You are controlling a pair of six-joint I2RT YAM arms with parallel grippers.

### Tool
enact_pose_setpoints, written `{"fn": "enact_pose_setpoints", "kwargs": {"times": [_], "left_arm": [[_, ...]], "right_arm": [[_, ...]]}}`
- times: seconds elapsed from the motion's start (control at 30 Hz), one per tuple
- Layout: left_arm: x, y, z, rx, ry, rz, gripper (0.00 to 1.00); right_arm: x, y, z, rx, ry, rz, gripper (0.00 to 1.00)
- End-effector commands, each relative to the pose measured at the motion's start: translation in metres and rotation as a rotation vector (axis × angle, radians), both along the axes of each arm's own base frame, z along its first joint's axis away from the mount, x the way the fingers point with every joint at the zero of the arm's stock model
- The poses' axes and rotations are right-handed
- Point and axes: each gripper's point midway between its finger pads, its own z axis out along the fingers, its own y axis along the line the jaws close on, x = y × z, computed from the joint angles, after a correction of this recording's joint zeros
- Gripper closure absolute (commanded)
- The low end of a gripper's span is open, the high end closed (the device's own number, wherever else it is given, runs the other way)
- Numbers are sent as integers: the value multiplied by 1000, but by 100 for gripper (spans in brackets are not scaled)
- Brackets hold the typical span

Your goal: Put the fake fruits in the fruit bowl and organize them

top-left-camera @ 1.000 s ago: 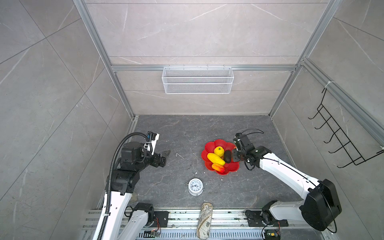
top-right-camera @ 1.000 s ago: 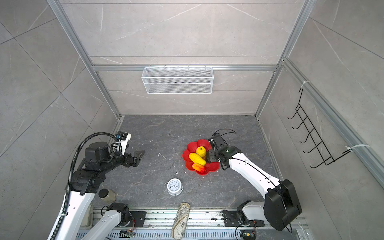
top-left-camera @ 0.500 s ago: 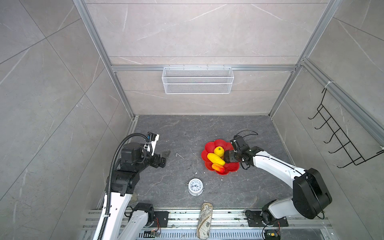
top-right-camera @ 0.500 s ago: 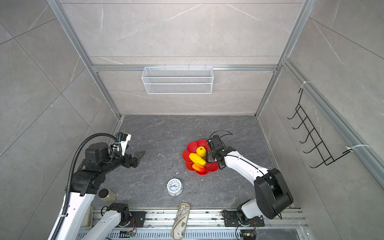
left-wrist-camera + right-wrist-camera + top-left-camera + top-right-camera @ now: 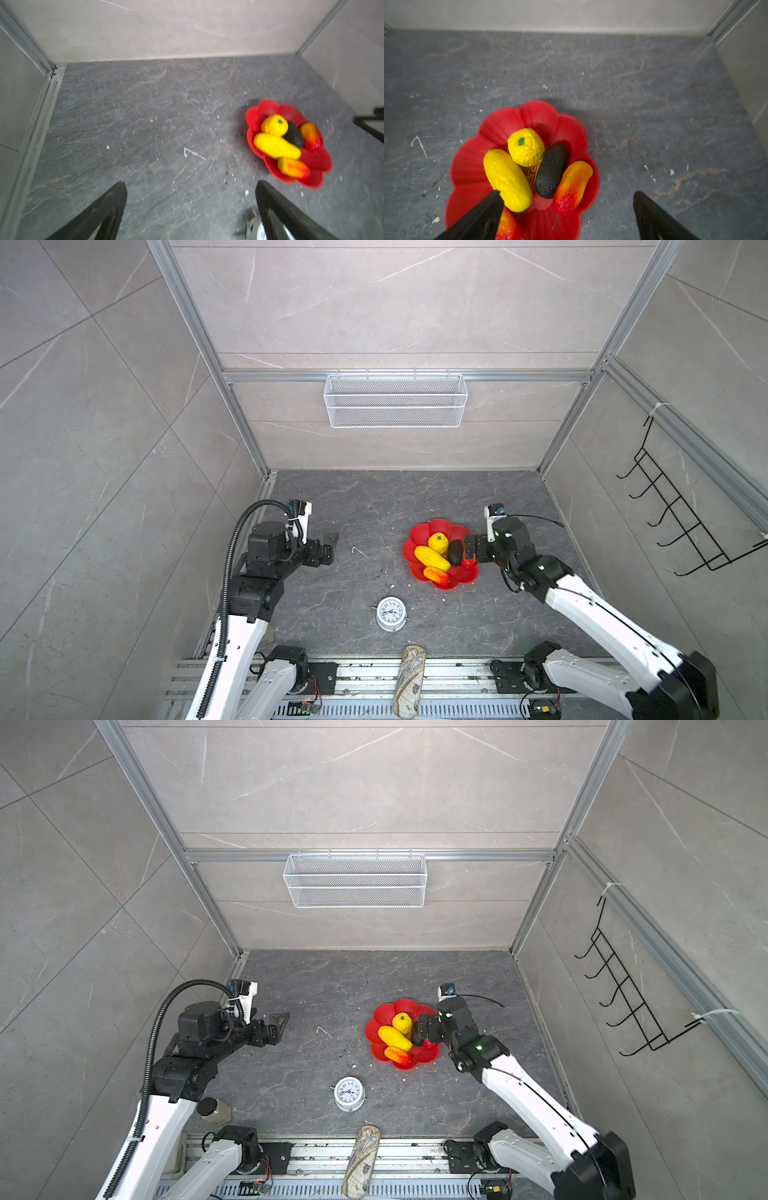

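Fruit bowl (image 5: 467,166) emblem (image 5: 532,172): right wrist view only

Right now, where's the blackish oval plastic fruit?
The blackish oval plastic fruit lies right of centre in the scalloped red bowl in both top views; the right wrist view shows it between the long yellow oval fruit and an orange-red oval fruit.
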Motion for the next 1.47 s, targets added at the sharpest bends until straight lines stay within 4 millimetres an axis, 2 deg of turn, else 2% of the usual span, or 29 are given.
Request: {"fn": "enact_pose_setpoints", "kwargs": {"times": [0.0, 0.1, 0.23, 0.37, 0.5, 0.57, 0.7, 0.77, 0.8, 0.83, 1.43], "left_arm": [[28, 34, -20, -60, -68, 286, 0], [39, 64, -60, 48, -132, 431, 0], [44, 89, -96, 119, -200, 569, 0], [45, 98, -102, 206, -267, 587, 0], [59, 106, -114, 277, -241, 583, 0], [66, 109, -127, 246, -248, 576, 0], [85, 123, -154, 214, -213, 572, 0], [99, 118, -169, 199, -166, 508, 0], [104, 115, -178, 210, -122, 483, 0], [106, 113, -176, 209, -169, 472, 0], [105, 113, -177, 207, -145, 475, 0]], "right_arm": [[5, -30, 22, -30, -270, -110, 0], [2, -73, 9, -119, -394, -316, 0], [5, -107, -28, -221, -376, -482, 0], [25, -112, -60, -252, -334, -500, 0], [48, -107, -67, -225, -349, -447, 0], [56, -118, -79, -166, -333, -440, 0], [63, -119, -96, -47, -270, -333, 0], [74, -126, -101, -49, -266, -345, 0], [72, -124, -106, -38, -218, -337, 0], [72, -125, -105, -43, -231, -340, 0], [75, -118, -104, -54, -231, -298, 0]]}}
